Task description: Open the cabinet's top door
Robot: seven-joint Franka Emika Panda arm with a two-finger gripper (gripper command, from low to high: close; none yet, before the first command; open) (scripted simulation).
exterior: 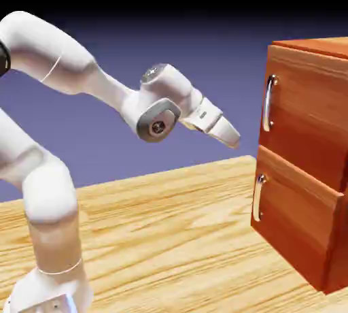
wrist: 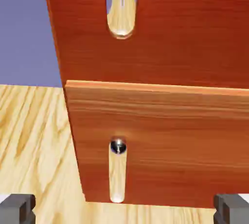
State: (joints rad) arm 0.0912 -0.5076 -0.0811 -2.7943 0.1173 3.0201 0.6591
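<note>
Approach stage of a door-opening task. The cabinet (exterior: 306,162) stands on the bench (exterior: 177,237) at the right of the exterior view, its two front panels stacked one above the other; the top door (exterior: 309,111) appears shut, flush in the frame, while the lower panel (exterior: 299,223) seems to jut slightly forward of it. Each panel carries a vertical silver bar, and the top handle (exterior: 270,103) sits near the door's edge nearest the arm, presumably so that a pull there gives good leverage about a hinge on the far side (the hinge itself is not visible). The gripper (exterior: 231,136) hangs in open air well apart from the cabinet, angled forward and slightly downward toward it, touching nothing. In the hand view its two grey fingertips (wrist: 17,208) stand at opposite bottom corners, so the jaws are spread wide and empty, a sensible setting for straddling a bar. That view centres near the seam between the two panels, with only the bottom end of the top handle showing at the upper edge, which suggests the hand must rise before closing in.
</note>
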